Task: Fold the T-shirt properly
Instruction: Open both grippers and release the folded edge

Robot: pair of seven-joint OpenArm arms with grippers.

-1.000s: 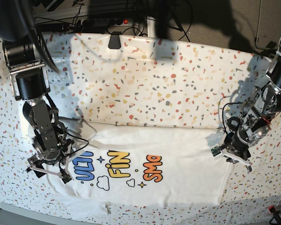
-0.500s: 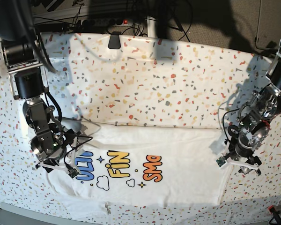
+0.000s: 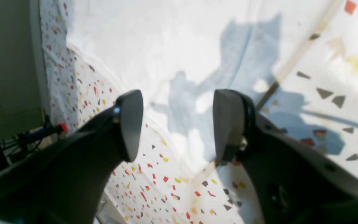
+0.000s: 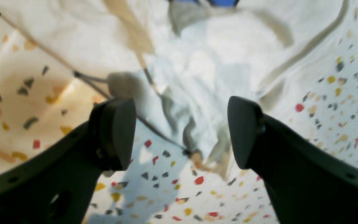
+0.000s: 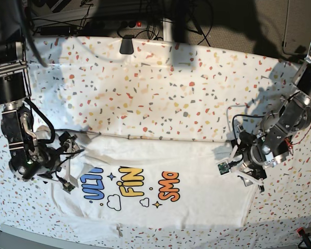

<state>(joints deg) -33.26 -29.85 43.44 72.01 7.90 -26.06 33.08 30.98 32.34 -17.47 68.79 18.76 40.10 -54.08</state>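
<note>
The white T-shirt (image 5: 197, 192) lies flat near the table's front edge as a wide rectangle, its blue, yellow and orange print (image 5: 132, 189) facing up. My left gripper (image 5: 237, 174) hovers over the shirt's right edge. In the left wrist view its fingers (image 3: 129, 124) stand open over the plain T-shirt (image 3: 154, 46) with nothing between them. My right gripper (image 5: 67, 167) sits at the shirt's left end. In the right wrist view that gripper (image 4: 182, 133) is open above a rumpled sleeve corner of the T-shirt (image 4: 204, 71), holding nothing.
The speckled table cover (image 5: 171, 93) spreads behind and around the shirt. A black clip (image 5: 126, 45) sits at the back edge, with cables beyond it. A red clamp (image 5: 300, 231) marks the front right corner. The table's edge (image 3: 47, 93) is close in the left wrist view.
My left gripper has opened, let go of the shirt's right edge and shifted left. The right arm has drawn back to the left, away from the print, still open.
</note>
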